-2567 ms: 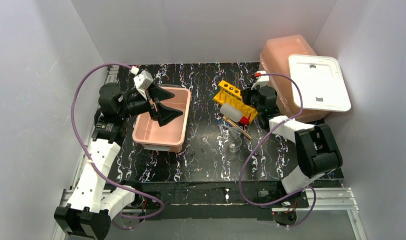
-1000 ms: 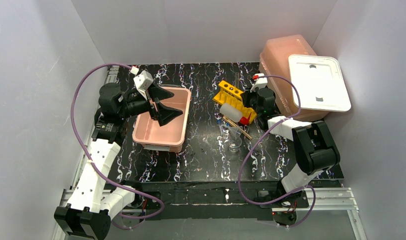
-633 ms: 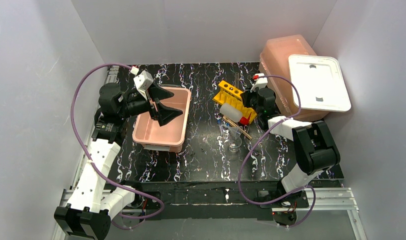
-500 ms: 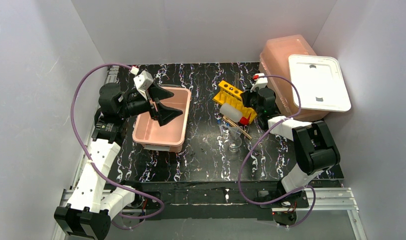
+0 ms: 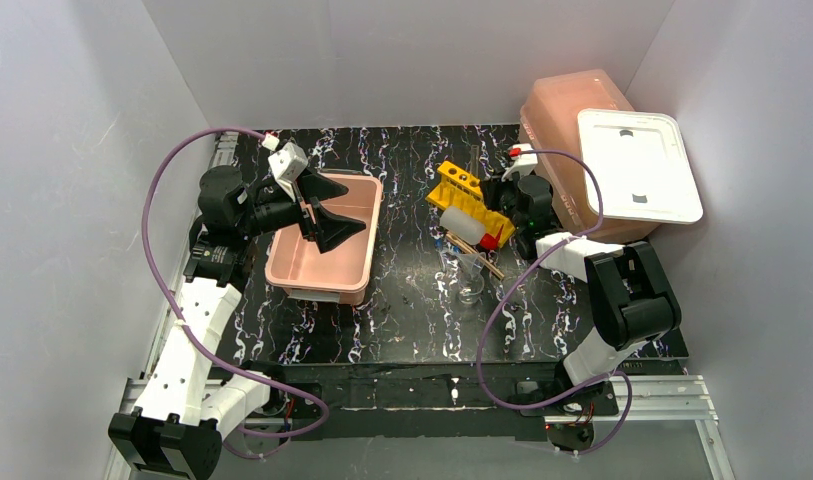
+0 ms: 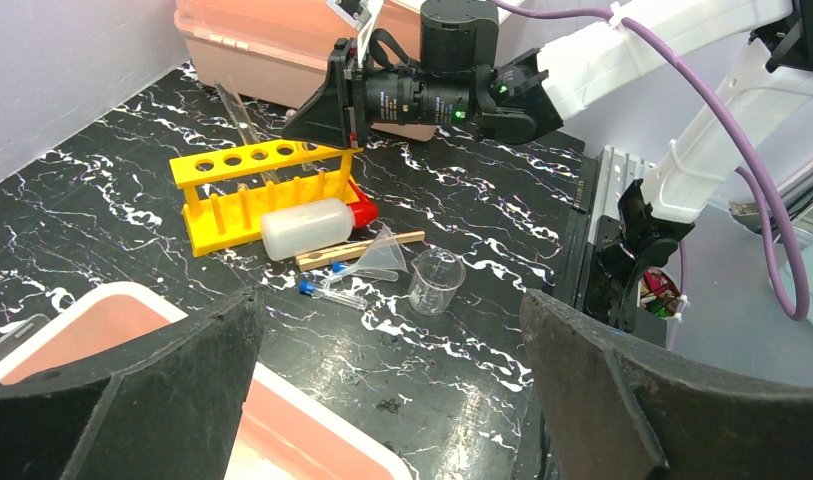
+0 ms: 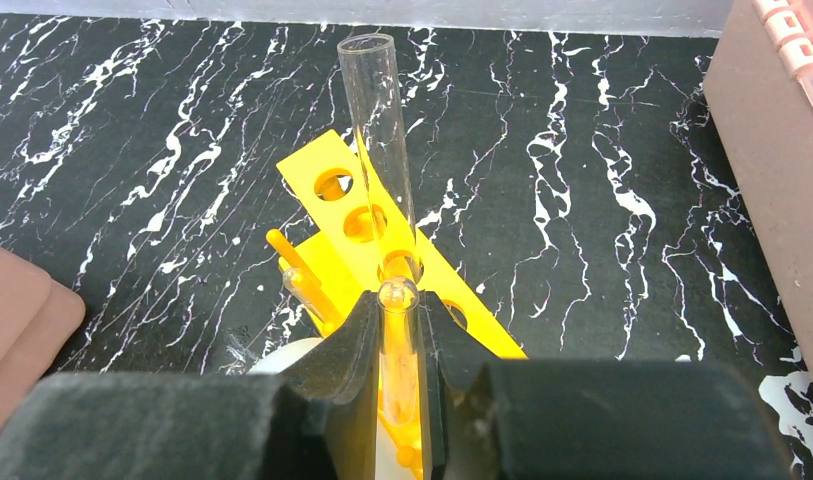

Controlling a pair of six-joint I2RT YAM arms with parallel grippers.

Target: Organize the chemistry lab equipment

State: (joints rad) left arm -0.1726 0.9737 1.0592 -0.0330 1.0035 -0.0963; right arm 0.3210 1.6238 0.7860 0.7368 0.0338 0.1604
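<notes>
The yellow six-hole tube rack (image 5: 469, 200) stands at centre right and also shows in the right wrist view (image 7: 327, 215). A clear tube (image 7: 377, 150) stands tilted in one of its holes. My right gripper (image 5: 497, 193) is shut on a second clear test tube (image 7: 398, 335), whose rounded end is just by a rack hole. The white bottle with red cap (image 5: 467, 227) lies in front of the rack. A brown rod (image 6: 357, 250), a funnel (image 6: 384, 255), a blue-capped tube (image 6: 332, 295) and a small beaker (image 5: 470, 288) lie near it. My left gripper (image 5: 327, 210) is open and empty.
The left gripper hovers over an open pink tub (image 5: 327, 268) at centre left. A larger pink tub (image 5: 562, 110) lies at the back right with a white lid (image 5: 637, 165) resting on it, close behind the right arm. Grey walls enclose the table.
The right wrist has barely moved, with the tube in its jaws. The left arm has not moved.
</notes>
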